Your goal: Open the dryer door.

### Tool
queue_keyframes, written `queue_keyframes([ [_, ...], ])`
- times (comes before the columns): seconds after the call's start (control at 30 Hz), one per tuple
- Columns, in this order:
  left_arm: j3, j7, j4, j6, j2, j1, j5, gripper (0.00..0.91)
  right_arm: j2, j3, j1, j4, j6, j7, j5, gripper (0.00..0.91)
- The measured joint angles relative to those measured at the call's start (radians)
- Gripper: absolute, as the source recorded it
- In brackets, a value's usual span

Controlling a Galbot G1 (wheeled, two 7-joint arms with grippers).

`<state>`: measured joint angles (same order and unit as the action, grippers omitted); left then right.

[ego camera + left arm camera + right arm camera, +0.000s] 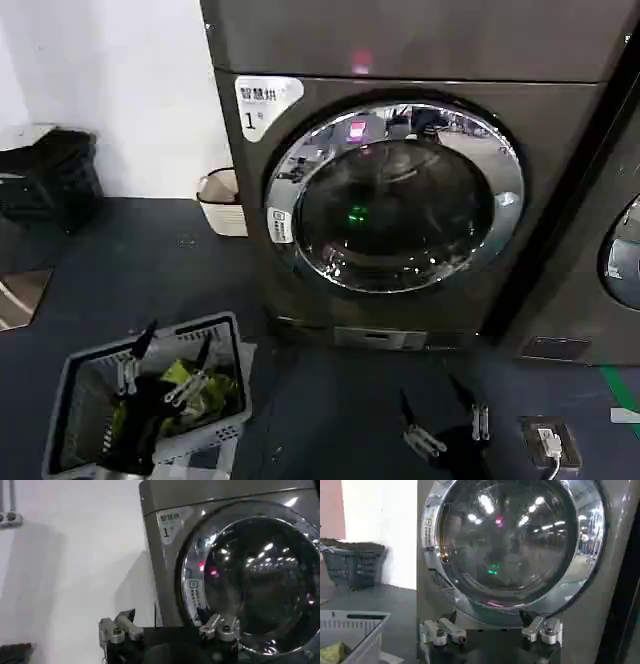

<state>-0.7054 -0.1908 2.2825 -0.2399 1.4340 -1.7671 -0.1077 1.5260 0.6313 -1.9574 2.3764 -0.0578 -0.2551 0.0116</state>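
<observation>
In the centre of the head view, the large round chrome-ringed dryer door [393, 195] sits flush and shut in the dark grey machine front, so nothing juts toward the arms. Bare dark floor [330, 410] lies below it, giving open room to approach. At lower left a grey plastic laundry basket [95, 365] crowds the floor. A beige bin [222, 202] stands just beside the machine's left side.

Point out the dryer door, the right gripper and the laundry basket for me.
dryer door [395, 195]: head view, centre of the dark glass.
right gripper [440, 412]: head view, midway between its fingertips.
basket [215, 325]: head view, far rim.
</observation>
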Motion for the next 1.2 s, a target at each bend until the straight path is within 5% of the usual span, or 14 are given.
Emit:
queue_keyframes([
  [0.2, 0.015, 0.023, 0.006, 0.008, -0.002, -0.009, -0.005, 0.907, -0.077, 0.06, 0.098, -0.001, 0.053, -0.043, 0.101, 0.907],
  [0.67, 0.007, -0.009, 0.071, 0.112, 0.02, -0.055, -0.046, 0.907, -0.465, -0.034, 0.495, -0.214, 0.107, -0.081, 0.305, 0.907],
  [0.87, -0.01, -0.046, 0.088, 0.09, 0.018, -0.061, -0.078, 0.907, -0.531, -0.173, 0.678, -0.297, 0.146, -0.097, 0.384, 0.907],
  [1.2, -0.012, -0.059, 0.062, 0.06, 0.022, -0.058, -0.091, 0.907, -0.528, -0.399, 0.989, -0.45, 0.149, -0.109, 0.407, 0.907],
])
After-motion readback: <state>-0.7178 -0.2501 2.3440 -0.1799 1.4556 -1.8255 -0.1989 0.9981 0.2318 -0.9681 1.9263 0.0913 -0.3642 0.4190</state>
